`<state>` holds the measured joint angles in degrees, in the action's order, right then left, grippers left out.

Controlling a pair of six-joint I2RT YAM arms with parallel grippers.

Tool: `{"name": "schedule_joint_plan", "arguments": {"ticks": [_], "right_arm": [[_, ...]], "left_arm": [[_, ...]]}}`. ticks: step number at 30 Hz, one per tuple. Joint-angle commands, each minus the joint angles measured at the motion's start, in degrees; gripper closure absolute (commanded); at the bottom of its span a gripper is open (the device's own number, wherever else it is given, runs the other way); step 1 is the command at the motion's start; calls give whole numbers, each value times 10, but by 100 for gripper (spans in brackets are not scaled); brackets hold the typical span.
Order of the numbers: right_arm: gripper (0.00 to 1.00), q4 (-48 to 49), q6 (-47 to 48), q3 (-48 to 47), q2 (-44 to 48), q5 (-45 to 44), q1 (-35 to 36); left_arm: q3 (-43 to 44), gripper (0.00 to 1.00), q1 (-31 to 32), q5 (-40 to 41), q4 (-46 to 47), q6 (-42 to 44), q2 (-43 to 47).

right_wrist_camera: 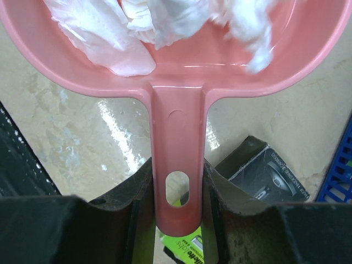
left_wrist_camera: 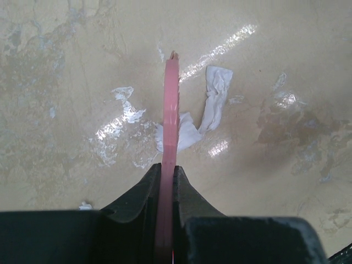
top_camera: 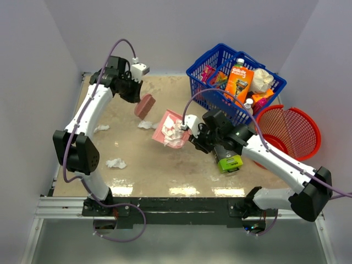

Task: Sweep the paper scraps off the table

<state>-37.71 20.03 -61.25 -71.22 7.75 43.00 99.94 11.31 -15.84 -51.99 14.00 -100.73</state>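
- Jaws of the left gripper are clamped on a pink flat tool. The left wrist view shows the tool edge-on as a thin strip running straight out from between them.
- From above, the left gripper sits at the far left of the table, and the pink flat tool hangs off it toward the centre.
- Whether the tool's edge touches the tabletop cannot be told.
- Right gripper jaws are closed on the handle of a pink dustpan, one on either side of the handle's hole.
- The dustpan is near mid-table, its mouth facing the left arm.
- Paper scraps: a heap lies in the pan.
- Two more lie on the table under the tool, one partly hidden behind it.
- Seen from above, that loose bit lies between tool and pan.
- Others are well apart on the left side and near the front left.
- A green box lies under the right arm.
- A blue basket of goods stands at the far right, with a red basket beside it at the table's right edge.
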Motion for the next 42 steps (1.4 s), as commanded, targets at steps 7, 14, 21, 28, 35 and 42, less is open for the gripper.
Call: {"name": "schedule_joint_plan", "arguments": {"ticks": [7,14,21,28,35,42], "right_arm": [[100,-95,-3,-134,-23,-10,-42],[100,-116,-10,-199,-44,-42,-81],[100,-126,-30,-264,-80,-40,-172],[100,-163,-31,-340,-94,-40,-262],[100,-179,-49,-378,-105,-35,-348],[100,-203,-58,-436,-115,-63,-425]], "left_arm": [[15,100,-9,-55,47,-14,4],[6,100,-16,-78,67,-18,10],[0,100,-16,-117,71,-11,13],[7,100,-16,-150,73,-8,-6],[20,100,-16,-164,72,-13,-19],[51,100,-16,-152,64,-3,-48]]}}
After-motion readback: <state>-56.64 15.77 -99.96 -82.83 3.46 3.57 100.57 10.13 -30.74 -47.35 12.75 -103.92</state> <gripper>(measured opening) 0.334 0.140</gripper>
